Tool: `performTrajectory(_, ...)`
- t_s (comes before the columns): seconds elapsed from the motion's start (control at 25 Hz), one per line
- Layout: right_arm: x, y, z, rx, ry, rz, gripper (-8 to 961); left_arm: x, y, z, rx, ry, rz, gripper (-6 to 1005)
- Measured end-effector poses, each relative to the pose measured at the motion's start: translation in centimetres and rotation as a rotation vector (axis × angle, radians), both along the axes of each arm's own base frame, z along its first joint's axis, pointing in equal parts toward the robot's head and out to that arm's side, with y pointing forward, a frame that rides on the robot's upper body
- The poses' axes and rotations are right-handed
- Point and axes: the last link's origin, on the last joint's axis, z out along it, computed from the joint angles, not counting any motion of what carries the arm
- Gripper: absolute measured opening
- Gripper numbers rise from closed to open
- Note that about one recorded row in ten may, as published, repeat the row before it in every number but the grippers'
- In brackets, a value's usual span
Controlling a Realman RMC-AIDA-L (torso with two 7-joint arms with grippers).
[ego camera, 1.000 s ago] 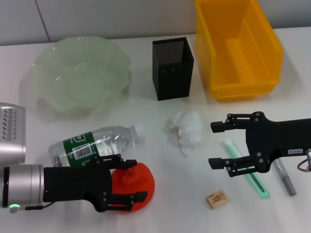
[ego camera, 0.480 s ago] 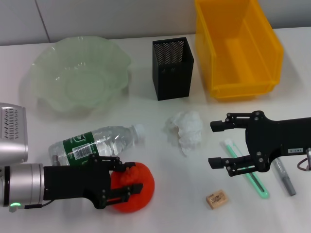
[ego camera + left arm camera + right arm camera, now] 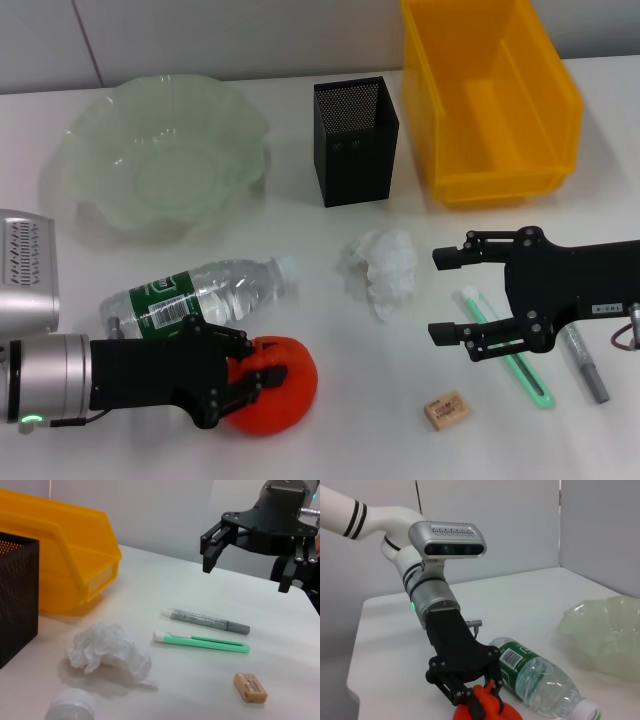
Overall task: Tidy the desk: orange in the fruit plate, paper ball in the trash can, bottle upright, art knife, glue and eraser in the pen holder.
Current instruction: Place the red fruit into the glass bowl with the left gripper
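My left gripper is shut on the orange at the table's front left; the grip also shows in the right wrist view. The bottle lies on its side just behind it. My right gripper is open and empty, hovering right of the paper ball and over the green art knife and the grey glue stick. The eraser lies in front of it. The pen holder, the trash can and the fruit plate stand at the back.
The left wrist view shows the paper ball, art knife, glue stick and eraser lying apart on the white table, with the right gripper above them.
My left gripper's fingers have closed in on the orange, which has shifted slightly. The right arm has not moved.
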Motion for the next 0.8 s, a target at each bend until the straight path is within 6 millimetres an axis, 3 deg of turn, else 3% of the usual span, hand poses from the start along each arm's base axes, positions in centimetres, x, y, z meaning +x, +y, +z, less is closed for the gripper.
performTrajectory(0.24,0.1,0.1,0.1,0.006,0.000,-0.004,825,0.4,-0.3,0.2,-0.014,-0.023,-0.026,217)
performTrajectory(0.36,0.2,0.1,0.0,0.009,0.001,-0.011,825,2.3,-0.9,2.0,-0.021,-0.135,-0.111,193)
performTrajectory(0.56,0.4,-0.1,0.0,0.009,0.002,-0.019,826,3.6,-0.8,4.2,0.068,-0.213,-0.157,147)
performTrajectory(0.8,0.6,-0.2,-0.2,0.005,0.007,-0.024,826,3.4,2.1,6.8,0.300,-0.290,-0.056,118)
